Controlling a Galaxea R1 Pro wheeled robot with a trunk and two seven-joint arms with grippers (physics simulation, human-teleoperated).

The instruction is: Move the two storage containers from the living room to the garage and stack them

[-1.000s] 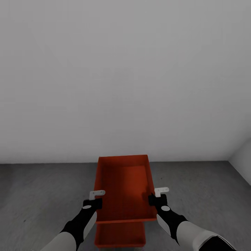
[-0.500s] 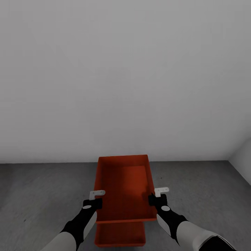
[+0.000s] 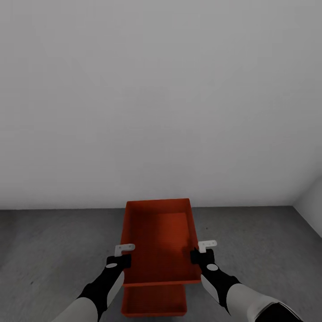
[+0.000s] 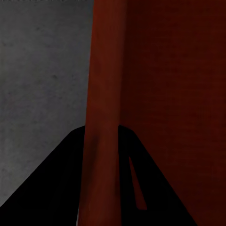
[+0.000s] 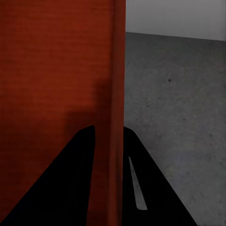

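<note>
Left pincer (image 3: 124,254) and right pincer (image 3: 200,251) clamp the upper container's (image 3: 157,232) long walls; the lower container (image 3: 154,302) on the garage floor (image 3: 53,241) lies directly beneath, long axes parallel

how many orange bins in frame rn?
2. The upper bin is held by its side walls between the left gripper and right gripper. The lower bin sits beneath it, mostly hidden, over the grey floor.
</note>
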